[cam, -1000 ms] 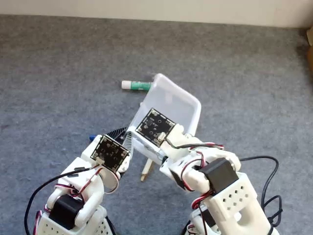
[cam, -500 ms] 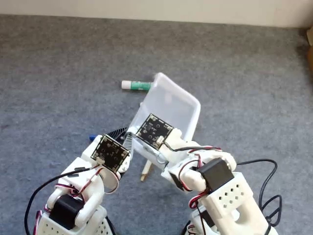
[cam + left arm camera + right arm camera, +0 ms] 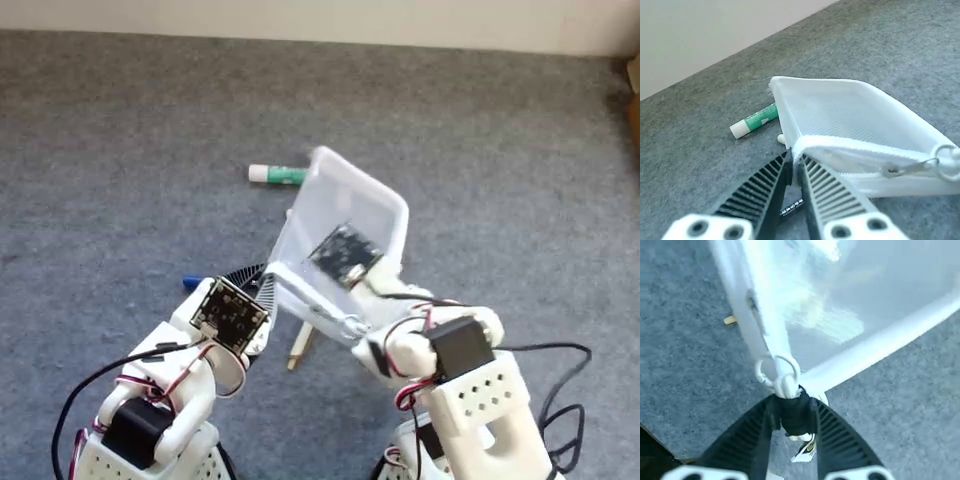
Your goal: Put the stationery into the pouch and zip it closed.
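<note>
Pinching pouch (image 3: 850,115) and zip pull (image 3: 792,410)

No print legible anywhere, white lettering on the green glue stick (image 3: 756,120) too small to read, pale marks on a dark strip (image 3: 791,206) beneath the pouch (image 3: 850,120) likewise unreadable
</note>
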You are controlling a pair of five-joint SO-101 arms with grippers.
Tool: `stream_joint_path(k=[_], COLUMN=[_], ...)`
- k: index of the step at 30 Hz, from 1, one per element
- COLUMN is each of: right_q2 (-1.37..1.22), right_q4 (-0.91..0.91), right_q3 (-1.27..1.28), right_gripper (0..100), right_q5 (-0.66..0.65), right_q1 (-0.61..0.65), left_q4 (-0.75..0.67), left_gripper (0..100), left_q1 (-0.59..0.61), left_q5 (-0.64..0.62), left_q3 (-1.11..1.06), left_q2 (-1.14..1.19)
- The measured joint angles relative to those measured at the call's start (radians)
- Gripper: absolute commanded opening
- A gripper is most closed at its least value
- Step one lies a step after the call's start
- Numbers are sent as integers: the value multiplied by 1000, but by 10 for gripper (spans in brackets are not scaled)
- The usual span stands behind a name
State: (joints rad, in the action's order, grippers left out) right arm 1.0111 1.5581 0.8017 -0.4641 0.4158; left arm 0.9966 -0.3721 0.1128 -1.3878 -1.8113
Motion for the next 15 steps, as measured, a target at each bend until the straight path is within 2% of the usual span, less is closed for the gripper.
stream_joint_path(k=[6,15], right_q2=[2,0], right_q4=[26,32], right_q3=[-17,-17], right_gripper=[5,5], right_q5=[-44,-60], right_q1=[-147,-272], left_q4=[0,0], left_gripper=[6,6], left_q1=[-2,-2], left_q5=[0,-2], left_q3=[0,0], left_q2=[0,0])
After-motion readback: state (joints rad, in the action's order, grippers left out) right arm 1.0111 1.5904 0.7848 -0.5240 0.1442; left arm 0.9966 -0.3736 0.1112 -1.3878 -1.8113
